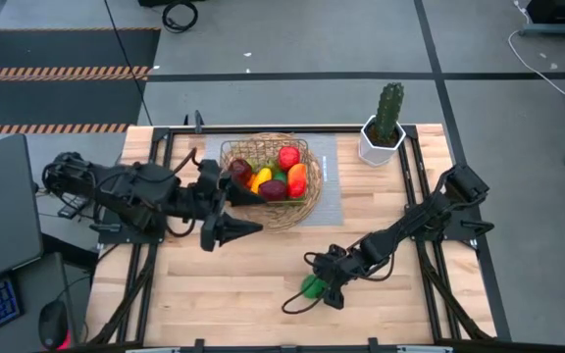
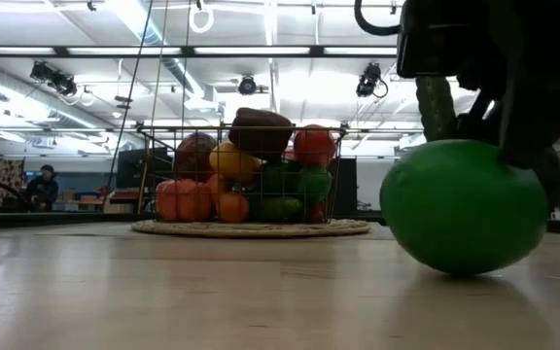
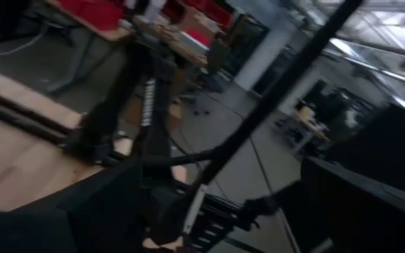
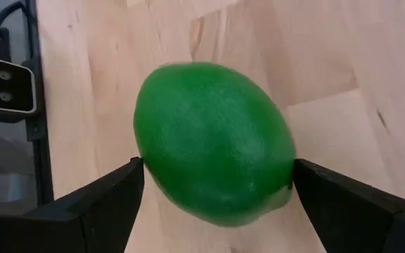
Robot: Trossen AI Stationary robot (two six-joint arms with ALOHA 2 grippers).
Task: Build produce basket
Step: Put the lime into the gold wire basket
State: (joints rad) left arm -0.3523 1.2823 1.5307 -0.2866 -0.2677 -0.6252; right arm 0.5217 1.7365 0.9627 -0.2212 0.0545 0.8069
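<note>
The wicker basket (image 1: 297, 211) stands at the table's far middle on a grey mat. It holds produce (image 1: 275, 178): red, yellow, orange and dark pieces, also seen in the low view (image 2: 251, 175). A green lime (image 1: 311, 286) lies near the table's front edge, right of centre. My right gripper (image 1: 319, 289) is shut on it. My left gripper (image 1: 246, 212) is open and empty just left of the basket, its fingers pointing at the basket's near-left rim. My right gripper pinches the lime between its two fingers, one finger (image 4: 121, 186) on each of two opposite sides (image 4: 146, 165). The fingers come down on it from above, slanting in from the table's right. The lime's underside (image 2: 460, 270) looks to rest on the table.
A white pot with a green cactus (image 1: 385, 127) stands at the far right, beside the mat (image 1: 328, 181). Bare wooden tabletop (image 1: 233, 284) lies between the basket and the front edge. Black frame rails (image 1: 420, 196) run along the table's sides.
</note>
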